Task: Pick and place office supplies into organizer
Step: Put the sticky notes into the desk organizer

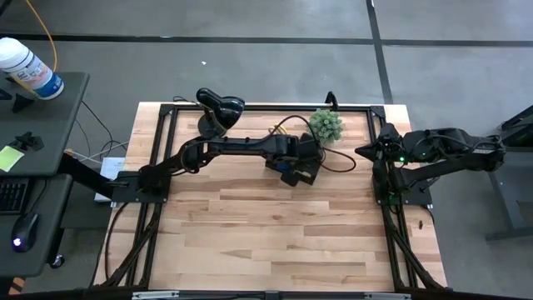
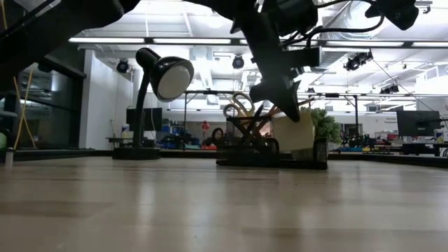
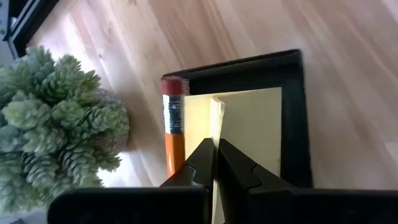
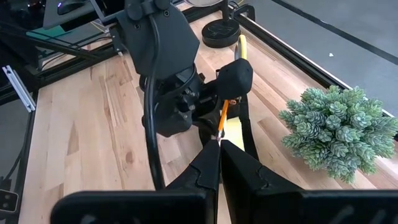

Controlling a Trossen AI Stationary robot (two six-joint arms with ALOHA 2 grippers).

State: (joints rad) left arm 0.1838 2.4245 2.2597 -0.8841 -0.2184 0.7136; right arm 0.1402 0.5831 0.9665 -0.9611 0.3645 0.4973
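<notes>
A: From above, what is happening?

B: The left gripper (image 1: 301, 169) is hanging over the organizer (image 1: 306, 177), just beside the potted plant (image 1: 326, 125), and it is hiding nearly all of the caddy. The right gripper (image 1: 368, 151) is waiting at the table's right edge. The desk lamp (image 1: 218, 108) is standing at the back.

A: And at table height?

B: The organizer (image 2: 269, 150) is sitting between lamp (image 2: 155, 82) and plant (image 2: 323, 126), with scissors handles (image 2: 240, 105) sticking up from it and a pale yellow sticky-note pad (image 2: 294, 131) showing upright at its plant side. The left arm is holding still over it.

A: The left wrist camera?

B: Its fingers (image 3: 202, 163) are pressed together on the top edge of the sticky-note pad (image 3: 249, 134), which is standing inside a mesh compartment (image 3: 292, 118). An orange pencil (image 3: 173, 127) is leaning in the slot alongside.

A: So which step?

B: I judge the pad is being placed. Next, the fingers need spreading, then a straight lift clear of the pencil.

A: The right wrist camera?

B: The right gripper's fingers (image 4: 208, 163) are closed, holding nothing, and are looking across at the organizer (image 4: 239, 134) under the left arm.
</notes>
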